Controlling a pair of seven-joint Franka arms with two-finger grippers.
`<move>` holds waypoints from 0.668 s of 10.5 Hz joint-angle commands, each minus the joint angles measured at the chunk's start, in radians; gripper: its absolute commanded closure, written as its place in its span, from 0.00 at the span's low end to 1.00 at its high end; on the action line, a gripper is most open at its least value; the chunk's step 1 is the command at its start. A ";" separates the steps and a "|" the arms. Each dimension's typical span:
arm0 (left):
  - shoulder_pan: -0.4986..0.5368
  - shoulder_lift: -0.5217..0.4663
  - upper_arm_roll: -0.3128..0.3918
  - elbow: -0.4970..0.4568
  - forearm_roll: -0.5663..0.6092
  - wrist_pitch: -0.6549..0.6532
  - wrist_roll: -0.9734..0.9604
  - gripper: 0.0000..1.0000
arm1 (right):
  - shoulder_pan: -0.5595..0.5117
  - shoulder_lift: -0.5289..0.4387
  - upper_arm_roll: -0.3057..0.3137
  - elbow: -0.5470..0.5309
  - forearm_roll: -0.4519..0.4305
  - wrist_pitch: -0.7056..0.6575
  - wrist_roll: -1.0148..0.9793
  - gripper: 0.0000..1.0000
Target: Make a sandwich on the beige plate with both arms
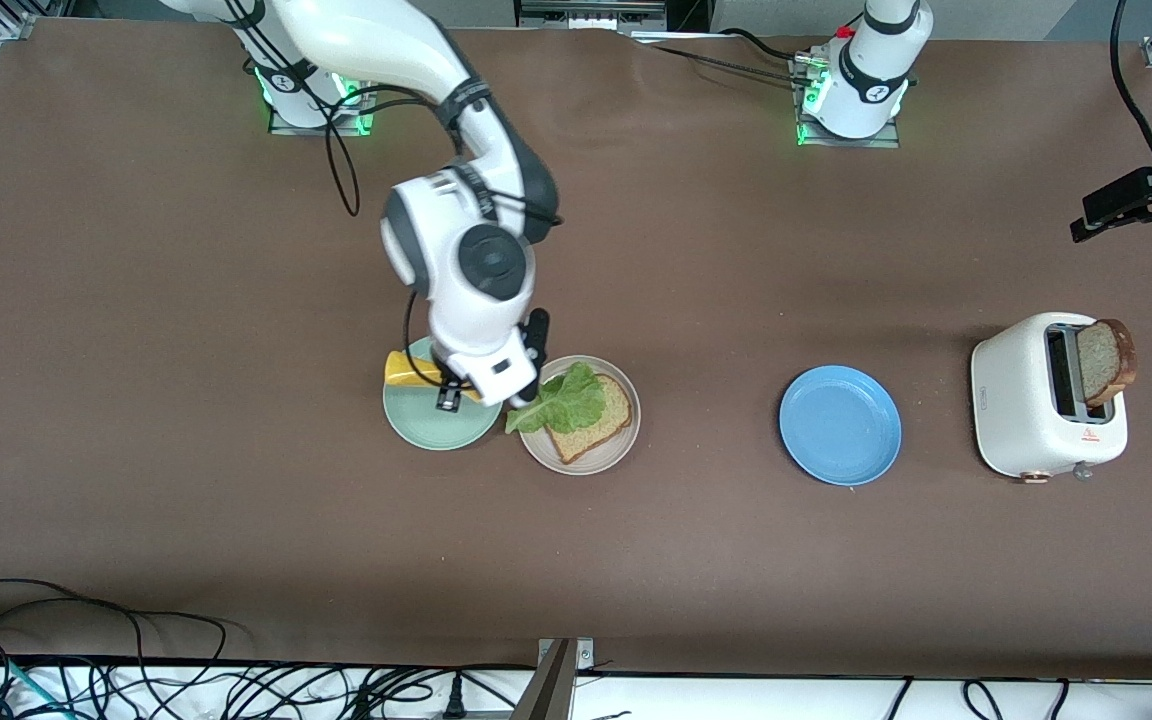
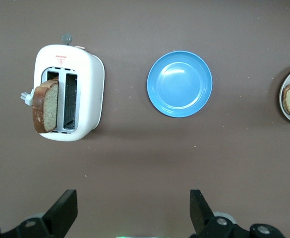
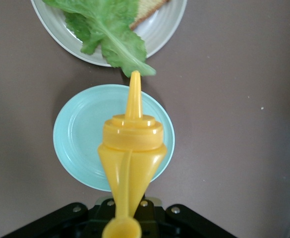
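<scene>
Holding a yellow mustard bottle (image 3: 130,148) pinched in its fingers, the right gripper (image 1: 451,392) hangs over the mint-green plate (image 1: 431,425), nozzle apparently just short of the lettuce leaf (image 1: 564,400). That leaf lies on one bread slice (image 1: 596,420) on the beige plate (image 1: 586,460). Waiting over the worktop (image 1: 236,520), the left gripper (image 2: 132,213) has fingers spread; another slice (image 1: 1104,360) stands in the toaster (image 1: 1021,410), near the blue plate (image 1: 839,424).

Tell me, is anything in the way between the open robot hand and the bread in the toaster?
Nothing visible blocks it. The left gripper hangs open over bare table. The bread slice sticks up from the white toaster, and the blue plate lies beside the toaster, off that path.
</scene>
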 commanded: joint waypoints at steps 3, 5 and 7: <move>-0.021 0.004 -0.012 0.025 -0.007 -0.009 -0.002 0.00 | -0.159 -0.051 0.010 -0.061 0.312 -0.015 -0.167 1.00; -0.026 0.004 -0.010 0.025 -0.009 -0.009 -0.002 0.00 | -0.217 -0.072 0.010 -0.100 0.461 -0.019 -0.251 1.00; -0.026 0.004 -0.007 0.025 -0.013 -0.009 -0.003 0.00 | -0.282 -0.087 0.010 -0.154 0.602 -0.013 -0.407 1.00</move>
